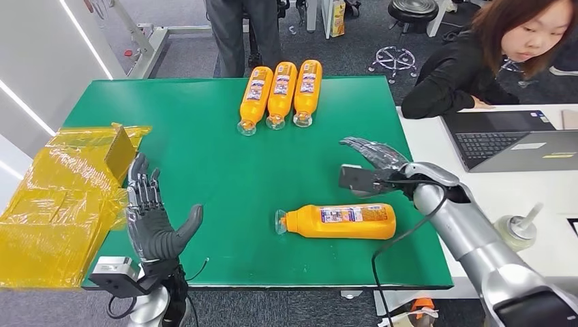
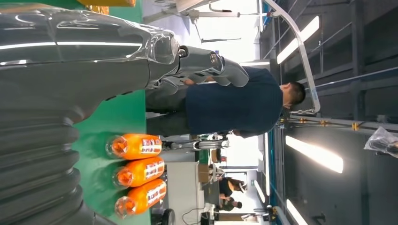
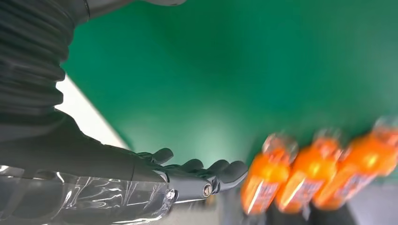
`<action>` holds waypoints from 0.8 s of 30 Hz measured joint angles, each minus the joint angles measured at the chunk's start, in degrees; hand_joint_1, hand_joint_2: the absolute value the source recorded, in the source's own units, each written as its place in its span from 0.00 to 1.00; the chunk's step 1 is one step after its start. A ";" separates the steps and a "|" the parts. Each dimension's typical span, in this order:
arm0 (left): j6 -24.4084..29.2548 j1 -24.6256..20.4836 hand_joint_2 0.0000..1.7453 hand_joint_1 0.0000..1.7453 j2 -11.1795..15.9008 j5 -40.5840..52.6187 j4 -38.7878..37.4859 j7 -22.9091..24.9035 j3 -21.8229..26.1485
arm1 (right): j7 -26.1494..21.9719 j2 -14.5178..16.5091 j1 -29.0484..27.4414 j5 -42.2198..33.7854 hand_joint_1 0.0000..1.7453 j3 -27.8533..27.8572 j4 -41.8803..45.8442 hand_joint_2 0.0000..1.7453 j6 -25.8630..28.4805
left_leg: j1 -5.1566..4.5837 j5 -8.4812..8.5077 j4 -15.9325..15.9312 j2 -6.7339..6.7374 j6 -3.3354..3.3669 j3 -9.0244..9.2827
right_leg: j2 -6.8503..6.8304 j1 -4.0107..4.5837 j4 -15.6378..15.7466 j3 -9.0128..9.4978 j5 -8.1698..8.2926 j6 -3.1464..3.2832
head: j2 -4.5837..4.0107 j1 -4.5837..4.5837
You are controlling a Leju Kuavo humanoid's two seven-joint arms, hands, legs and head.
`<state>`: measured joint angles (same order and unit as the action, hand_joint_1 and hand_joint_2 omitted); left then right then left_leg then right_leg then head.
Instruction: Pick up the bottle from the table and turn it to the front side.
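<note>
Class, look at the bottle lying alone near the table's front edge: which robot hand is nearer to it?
Right. The right hand hovers open just beyond the lone bottle; the left hand is open near the table's left front corner.

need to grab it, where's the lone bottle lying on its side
In the head view, the lone bottle lies near the green table's front edge, just below the right hand.

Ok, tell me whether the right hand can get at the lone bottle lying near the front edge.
Probably yes. The right hand hovers open just beyond the lone bottle, and nothing stands between them on the green table.
</note>
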<state>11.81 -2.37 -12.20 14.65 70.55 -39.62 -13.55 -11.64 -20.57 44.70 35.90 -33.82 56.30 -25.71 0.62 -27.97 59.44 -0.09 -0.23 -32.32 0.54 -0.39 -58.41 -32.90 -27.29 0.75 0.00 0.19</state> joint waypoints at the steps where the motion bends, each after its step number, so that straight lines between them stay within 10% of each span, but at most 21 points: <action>1: -0.09 -0.09 1.00 0.00 0.00 -0.19 -0.25 0.03 0.00 | 0.77 -0.22 1.72 -2.49 0.00 -1.64 -0.71 1.00 -2.27 | 0.00 0.00 0.01 -0.01 0.00 -0.01 | 0.00 0.00 0.00 -0.01 0.00 0.00 | 0.00 -0.01; 9: -0.13 -1.55 1.00 0.00 0.14 -2.55 -3.33 0.04 0.00 | 12.19 -3.56 15.81 -27.76 0.00 -15.94 -2.16 1.00 -19.14 | 0.00 0.01 0.03 -0.06 0.00 -0.11 | -0.02 0.00 -0.01 -0.08 0.01 -0.01 | 0.00 0.00; 17: 1.27 -3.04 1.00 0.00 0.57 -5.07 -5.82 -0.17 0.00 | 11.98 -3.79 20.02 -33.75 0.00 -29.93 -2.19 1.00 -11.26 | 0.02 0.02 0.03 -0.15 -0.02 -0.11 | -0.08 0.01 -0.01 -0.09 0.01 -0.01 | 0.00 0.00; 24: 1.39 -3.25 1.00 0.00 0.90 -5.38 -6.66 0.22 0.00 | 3.58 -2.63 12.20 -28.20 0.00 -36.02 -7.84 1.00 4.00 | 0.01 0.02 0.02 -0.25 -0.02 -0.19 | -0.21 0.03 0.02 -0.07 0.00 -0.02 | 0.00 0.02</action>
<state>13.20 -5.62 -11.30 9.27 63.89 -39.40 -13.55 -8.06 -23.20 56.91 7.71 -69.84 48.46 -21.71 0.63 -27.95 59.46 -0.34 -0.25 -32.50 0.34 -0.35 -58.39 -32.97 -27.29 0.73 0.00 0.21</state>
